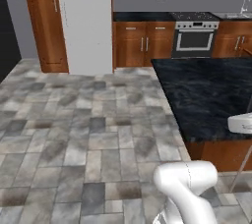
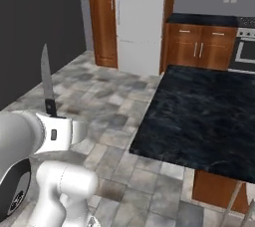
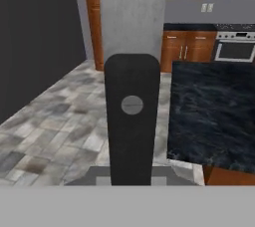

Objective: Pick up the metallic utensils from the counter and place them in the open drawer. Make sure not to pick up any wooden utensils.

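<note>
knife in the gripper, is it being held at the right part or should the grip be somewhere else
The knife is gripped at its dark handle, blade pointing straight up above the gripper. That looks like the right part: the handle is thicker and blunt, and pinching its narrow edges from either side keeps the thin blade clear.

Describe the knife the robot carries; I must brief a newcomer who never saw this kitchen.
Start at the black stone island counter, then look left above the tiled floor to the white arm. From its gripper a kitchen knife stands upright: dark handle with a rivet, slim grey blade pointing up, the one utensil in sight.
</note>
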Robot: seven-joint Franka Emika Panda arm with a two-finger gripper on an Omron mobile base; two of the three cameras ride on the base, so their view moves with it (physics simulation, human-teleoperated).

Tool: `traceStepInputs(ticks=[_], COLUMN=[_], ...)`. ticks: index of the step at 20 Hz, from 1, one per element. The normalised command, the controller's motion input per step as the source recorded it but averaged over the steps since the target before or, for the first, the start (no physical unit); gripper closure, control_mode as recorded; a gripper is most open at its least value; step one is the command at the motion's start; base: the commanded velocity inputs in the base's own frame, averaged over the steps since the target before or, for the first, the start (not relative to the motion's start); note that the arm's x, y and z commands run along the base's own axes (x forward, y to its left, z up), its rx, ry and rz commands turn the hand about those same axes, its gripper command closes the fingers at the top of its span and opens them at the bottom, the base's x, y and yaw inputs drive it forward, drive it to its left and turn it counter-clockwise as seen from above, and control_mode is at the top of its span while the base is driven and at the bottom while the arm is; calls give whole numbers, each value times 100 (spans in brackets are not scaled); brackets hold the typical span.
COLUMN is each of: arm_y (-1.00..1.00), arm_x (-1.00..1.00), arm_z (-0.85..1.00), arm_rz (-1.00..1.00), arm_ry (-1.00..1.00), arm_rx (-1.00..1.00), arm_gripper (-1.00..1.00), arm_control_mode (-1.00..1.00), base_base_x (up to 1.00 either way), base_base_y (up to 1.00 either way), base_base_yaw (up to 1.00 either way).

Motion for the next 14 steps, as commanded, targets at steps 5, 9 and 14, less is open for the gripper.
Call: traceStepInputs(ticks=[5, 9, 14], arm_y=[0, 0, 0], arm_x=[0, 0, 0], arm_z=[0, 0, 0], arm_rz=[0, 0, 0], arm_ry=[0, 0, 0], arm_rx=[0, 0, 0], arm_gripper=[100, 100, 100], arm_control_mode=[100, 100, 100], base_base_x=[0, 0, 33], base_base_y=[100, 100, 100], base_base_yaw=[0, -2, -14])
